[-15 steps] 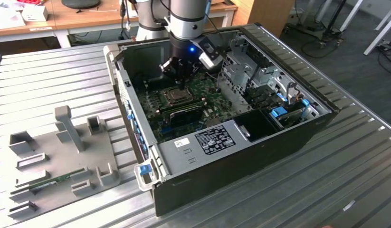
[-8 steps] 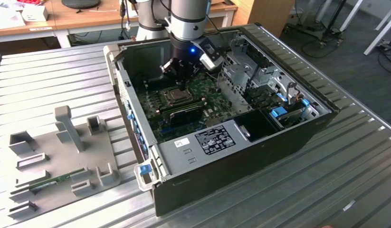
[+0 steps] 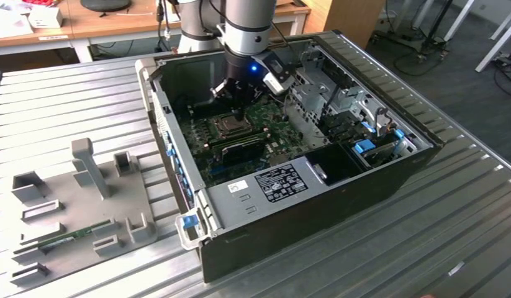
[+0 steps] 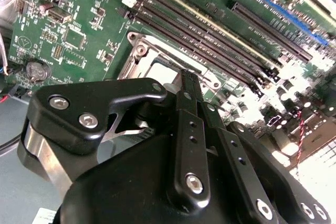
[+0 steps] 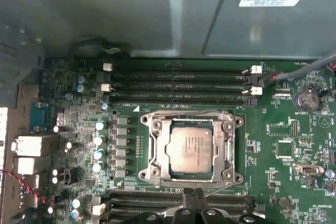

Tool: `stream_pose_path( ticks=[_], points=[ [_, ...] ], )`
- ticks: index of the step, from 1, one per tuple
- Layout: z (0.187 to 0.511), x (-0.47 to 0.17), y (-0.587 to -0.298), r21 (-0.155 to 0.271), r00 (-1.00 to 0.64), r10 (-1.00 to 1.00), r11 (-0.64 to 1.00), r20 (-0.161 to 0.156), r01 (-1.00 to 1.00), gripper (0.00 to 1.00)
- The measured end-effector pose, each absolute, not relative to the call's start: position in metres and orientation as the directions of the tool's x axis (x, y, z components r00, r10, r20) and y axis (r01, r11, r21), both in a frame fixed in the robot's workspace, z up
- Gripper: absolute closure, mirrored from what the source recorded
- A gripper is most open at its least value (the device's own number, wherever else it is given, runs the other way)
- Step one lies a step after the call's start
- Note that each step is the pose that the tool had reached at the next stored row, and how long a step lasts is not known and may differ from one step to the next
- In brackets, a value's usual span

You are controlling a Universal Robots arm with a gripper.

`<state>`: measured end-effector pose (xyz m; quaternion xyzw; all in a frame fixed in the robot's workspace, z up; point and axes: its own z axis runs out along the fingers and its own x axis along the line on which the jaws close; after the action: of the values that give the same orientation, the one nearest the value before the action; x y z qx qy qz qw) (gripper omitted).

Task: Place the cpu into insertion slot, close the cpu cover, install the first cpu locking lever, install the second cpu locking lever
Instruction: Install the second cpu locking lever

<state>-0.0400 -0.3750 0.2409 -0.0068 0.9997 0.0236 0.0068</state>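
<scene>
**CPU seated, cover down, levers pending**

Exterior view: the pincer point(image 3: 236, 103) is hovering above the slot point(image 3: 231, 126) inside the open case point(image 3: 388, 180) on the worktop point(image 3: 64, 105).

Second wrist view: its fingers point(image 4: 190, 85) are pressing together, grasping nothing.

First wrist view: the cpu point(image 5: 191, 149) is lying in the slot, the cover point(image 5: 191, 124) framing it. The lever step is likely beginning and would call for a precise hook.

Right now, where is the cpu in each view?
Exterior view: cpu mid-motherboard, just below the gripper.
First wrist view: cpu seated under the cpu cover, centre.
Second wrist view: cpu partly behind the gripper.
Shared landmark: memory slots.
</scene>
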Motion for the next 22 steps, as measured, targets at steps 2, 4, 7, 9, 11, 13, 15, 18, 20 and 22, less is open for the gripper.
stream_pose_path(
  ticks=[2,4,7,9,11,13,15,18,20,22],
  points=[
    [0.241,-0.04,-0.377,0.047,-1.0,-0.013,0.999,-0.014,-0.014,0.9],
    [0.241,-0.04,-0.378,0.047,-1.0,-0.013,0.999,-0.014,-0.014,0.9],
    [0.241,-0.044,-0.378,0.047,-1.0,-0.013,0.999,-0.014,-0.014,0.9],
    [0.241,-0.048,-0.378,0.047,-1.0,-0.013,0.999,-0.014,-0.014,0.9],
    [0.241,-0.052,-0.378,0.047,-1.0,-0.013,0.999,-0.014,-0.014,0.9],
    [0.241,-0.055,-0.378,0.047,-1.0,-0.013,0.999,-0.014,-0.014,0.9],
    [0.24,-0.058,-0.378,0.047,-1.0,-0.013,0.999,-0.014,-0.014,0.9],
    [0.239,-0.064,-0.378,0.047,-1.0,-0.013,0.999,-0.014,-0.014,0.9],
    [0.238,-0.068,-0.378,0.047,-1.0,-0.013,0.999,-0.014,-0.014,0.9],
    [0.235,-0.071,-0.378,0.047,-1.0,-0.013,0.999,-0.014,-0.014,0.9]
  ],
)
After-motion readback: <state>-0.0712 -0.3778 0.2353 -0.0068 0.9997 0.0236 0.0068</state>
